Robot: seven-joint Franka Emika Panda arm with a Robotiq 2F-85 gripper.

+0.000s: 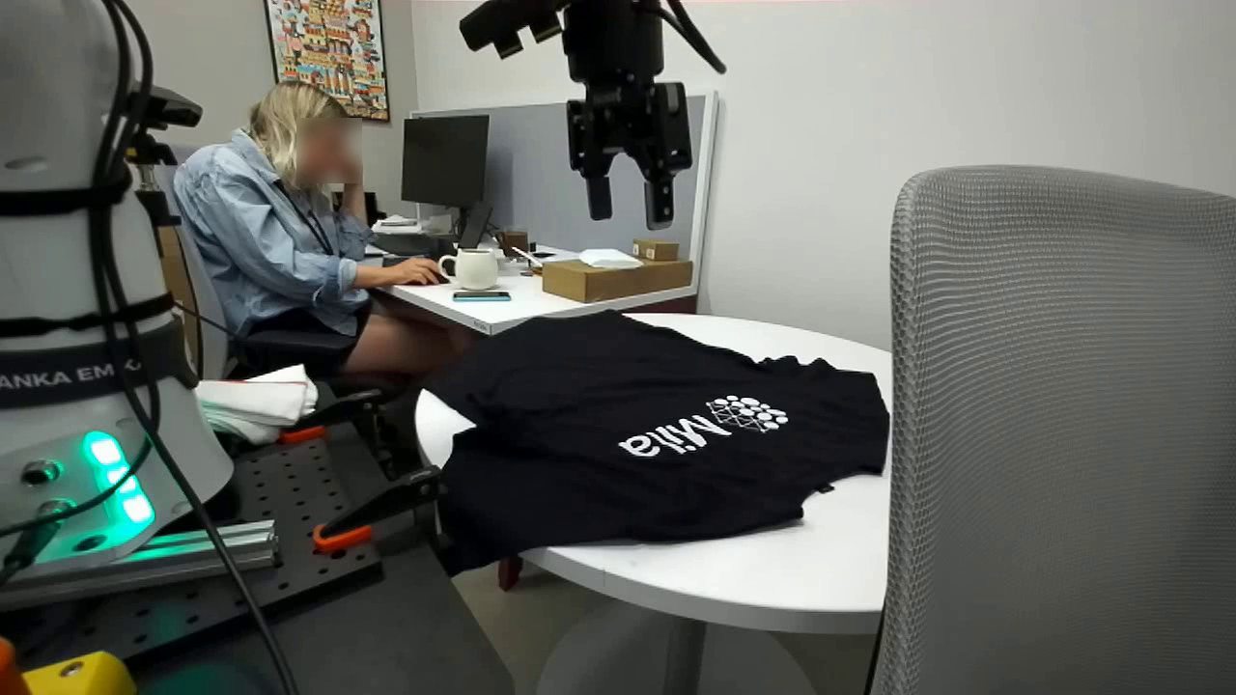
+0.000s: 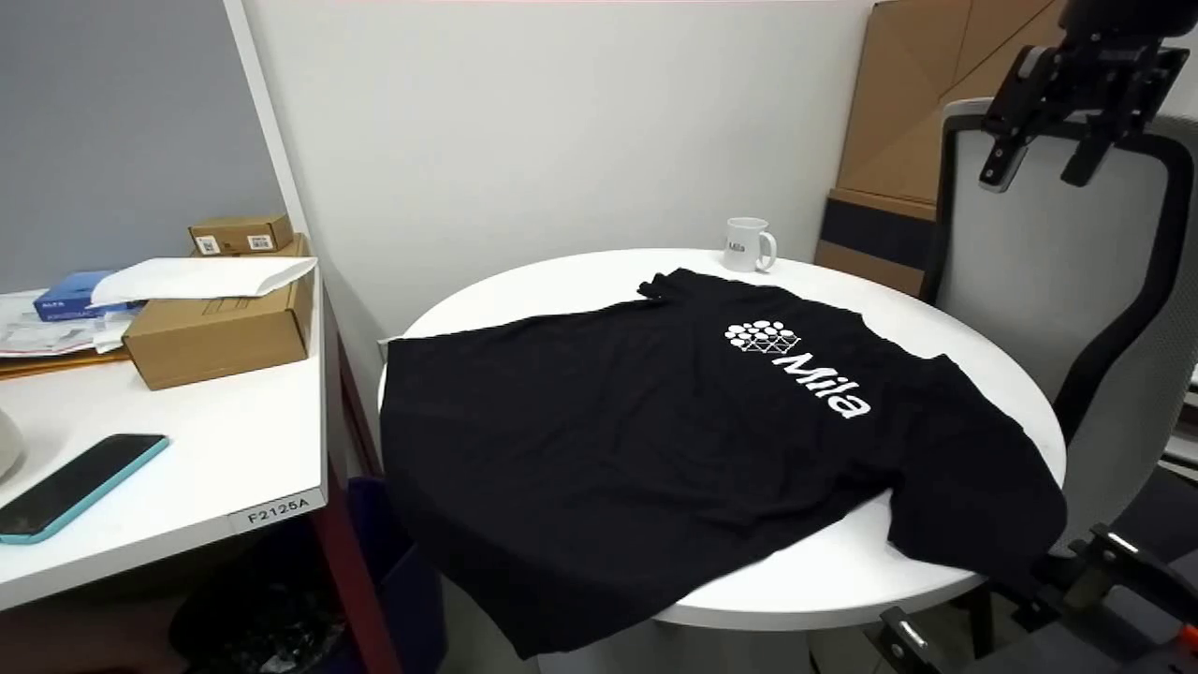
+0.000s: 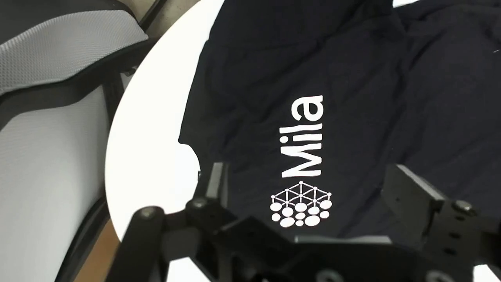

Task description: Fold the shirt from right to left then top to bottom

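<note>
1. Jaws stand nearest in the wrist view, spread wide with nothing between them. Closed at this height they would likely catch only air; driven too low, they could jam on the tabletop (image 3: 146,156) through thin cloth.
2. Black Mila T-shirt (image 3: 352,117) lies below them, unfolded, print up. From that view its dotted emblem (image 3: 301,205) shows framed between the jaws and the neckline (image 3: 202,152) just beside one of them, yet both exterior views show the jaws well above the cloth.
3. Hem (image 2: 552,604) hangs over the tabletop's rim in an exterior view; its weight could drag the shirt askew if a fold slides rather than lifts.
4. Near sleeve (image 1: 507,502) also overhangs, close to an orange-tipped clamp (image 1: 386,505), and could snag there; whether they touch I cannot tell.
5. Far sleeve (image 2: 691,286) looks bunched, so a pinch there may gather several layers and fold crookedly.
6. White mug (image 2: 744,245) stands near that sleeve, and a wide sweep of cloth could knock it.
</note>
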